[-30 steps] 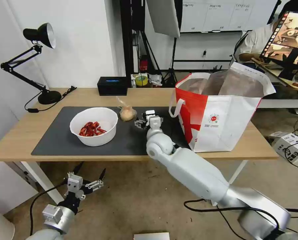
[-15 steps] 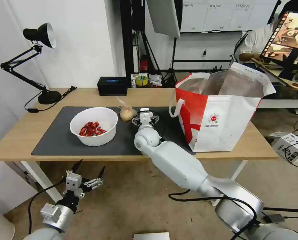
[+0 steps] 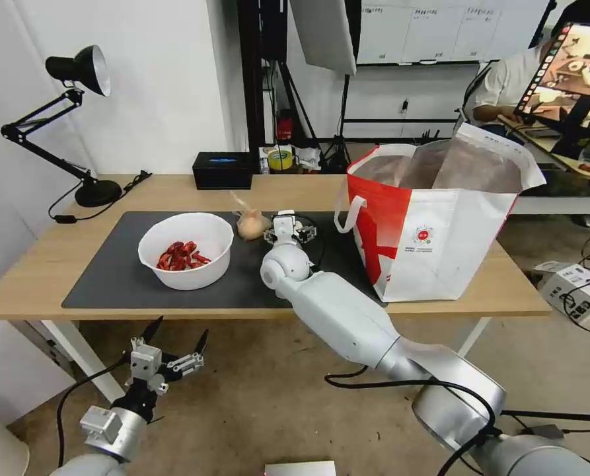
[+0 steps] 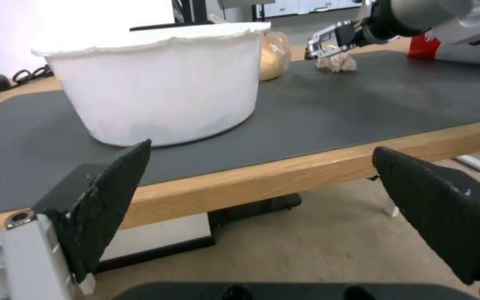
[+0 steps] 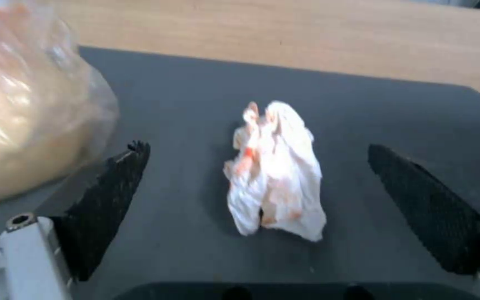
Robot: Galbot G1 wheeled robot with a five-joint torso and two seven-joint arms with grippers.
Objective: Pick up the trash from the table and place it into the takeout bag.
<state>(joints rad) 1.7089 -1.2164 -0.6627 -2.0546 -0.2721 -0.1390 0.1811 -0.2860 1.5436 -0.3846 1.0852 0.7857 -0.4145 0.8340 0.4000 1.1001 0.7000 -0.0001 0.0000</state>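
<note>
The right gripper (image 5: 259,208) is low over the dark grey mat (image 5: 362,108), its two black, cross-hatched finger pads (image 5: 112,200) spread wide and touching nothing. Between them, a little ahead of the tips, lies the crumpled white tissue (image 5: 276,171), a soft, creased wad flecked with orange stains, resting on the mat's smooth matte surface. Just beside one pad bulges the small knotted clear bag (image 5: 23,112), glossy crinkled film around a rounded beige lump. In the head view the right gripper (image 3: 289,228) sits at the end of a smooth white arm reaching over the table (image 3: 57,254), a light-wood top, with the knotted bag (image 3: 252,225) just to its left. Farther left on the mat stands the white round bowl (image 3: 186,251), thin-walled with a slightly wavy rim, holding red shell scraps. To the gripper's right stands the takeout bag (image 3: 433,231), a boxy red-and-white fabric tote with silver foil lining, white loop handles and a small round red logo, its mouth open. The left gripper (image 3: 174,344) is held out in front of the table's front edge, at about table-top height, its dark tapered fingers splayed and empty.
</note>
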